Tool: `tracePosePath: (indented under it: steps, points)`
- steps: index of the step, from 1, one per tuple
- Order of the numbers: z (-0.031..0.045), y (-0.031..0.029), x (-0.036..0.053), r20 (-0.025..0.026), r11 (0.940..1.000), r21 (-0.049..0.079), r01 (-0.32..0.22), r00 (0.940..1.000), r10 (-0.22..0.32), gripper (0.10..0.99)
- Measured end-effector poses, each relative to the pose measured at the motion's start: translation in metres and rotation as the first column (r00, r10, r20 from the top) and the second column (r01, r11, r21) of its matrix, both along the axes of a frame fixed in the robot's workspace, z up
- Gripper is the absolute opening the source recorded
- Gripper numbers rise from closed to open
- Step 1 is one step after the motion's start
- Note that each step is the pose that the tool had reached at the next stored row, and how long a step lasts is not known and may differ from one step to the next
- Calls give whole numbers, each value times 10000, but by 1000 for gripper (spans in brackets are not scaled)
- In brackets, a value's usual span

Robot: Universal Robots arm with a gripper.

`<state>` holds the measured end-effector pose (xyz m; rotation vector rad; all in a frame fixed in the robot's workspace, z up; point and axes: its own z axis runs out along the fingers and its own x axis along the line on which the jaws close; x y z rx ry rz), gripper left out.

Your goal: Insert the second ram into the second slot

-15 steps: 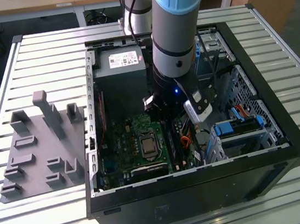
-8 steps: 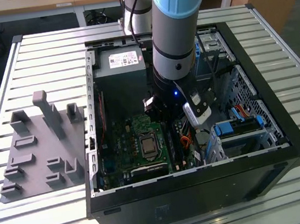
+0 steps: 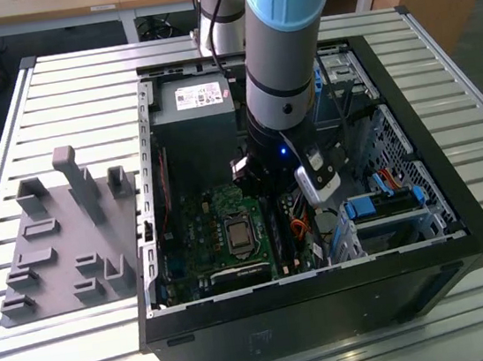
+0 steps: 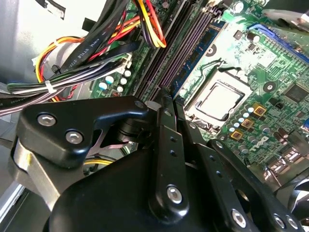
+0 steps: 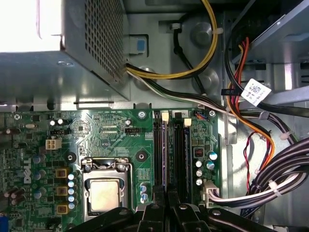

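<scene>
So the arm (image 3: 281, 42) is reaching down into the open PC case (image 3: 459, 205) sitting on the slatted desk (image 3: 79, 95). In the first wrist view the pincer (image 5: 167, 195) is squeezed down to just a sliver of a gap, tips parked right over the memory slots (image 5: 182, 154) beside the processor (image 5: 104, 193). The second ram (image 5: 164, 154) looks like that thin blue edge standing in the slot nearer the processor, running straight into the gap between the fingers (image 5: 153, 215). Honestly can't tell if they're pinching it or just touching.
</scene>
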<state>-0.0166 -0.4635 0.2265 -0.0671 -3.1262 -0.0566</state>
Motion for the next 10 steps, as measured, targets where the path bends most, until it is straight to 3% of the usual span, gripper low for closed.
tracePosePath:
  steps: [10]
  points:
    - [-8,-30,19,1,10000,-2,18,10000,-18,137]
